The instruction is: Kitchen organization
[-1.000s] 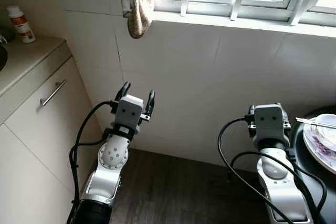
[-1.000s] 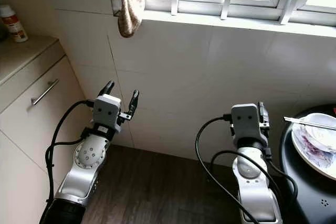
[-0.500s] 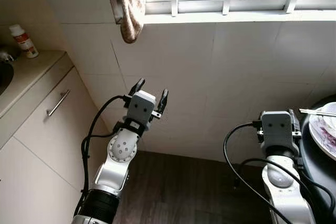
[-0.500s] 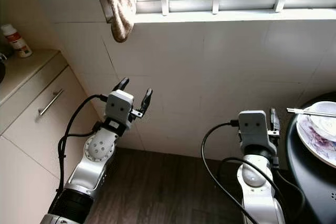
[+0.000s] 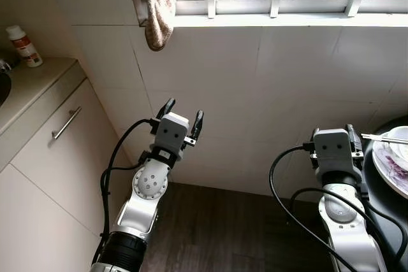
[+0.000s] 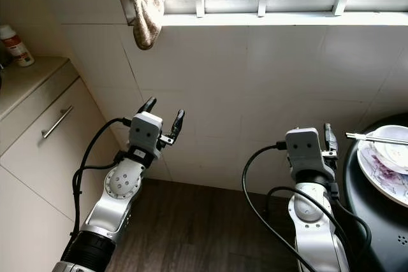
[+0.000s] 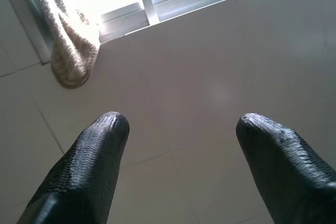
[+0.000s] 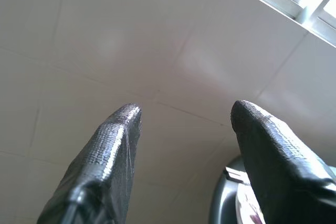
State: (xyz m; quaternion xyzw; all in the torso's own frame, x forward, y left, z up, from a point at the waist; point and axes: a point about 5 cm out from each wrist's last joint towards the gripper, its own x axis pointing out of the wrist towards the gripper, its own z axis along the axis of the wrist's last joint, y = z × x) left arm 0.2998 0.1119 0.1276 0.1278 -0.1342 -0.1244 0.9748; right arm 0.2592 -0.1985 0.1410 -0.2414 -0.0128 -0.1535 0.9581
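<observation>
White wall tiles (image 5: 268, 93) fill the far view. At far right a plate (image 6: 382, 167) is seen on the dark tabletop (image 6: 382, 234); it is judged rigid, breakable, best gripped at its rim. Left pincer (image 5: 181, 114) and right pincer (image 8: 184, 116) are held apart, empty.

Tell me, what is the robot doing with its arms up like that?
Nothing is being held right now. The left pincer and the right pincer are both open and empty, raised in front of the white tiled wall under the window. A cloth hangs from the window frame, and a used plate sits on the black table at the robot's right.
</observation>
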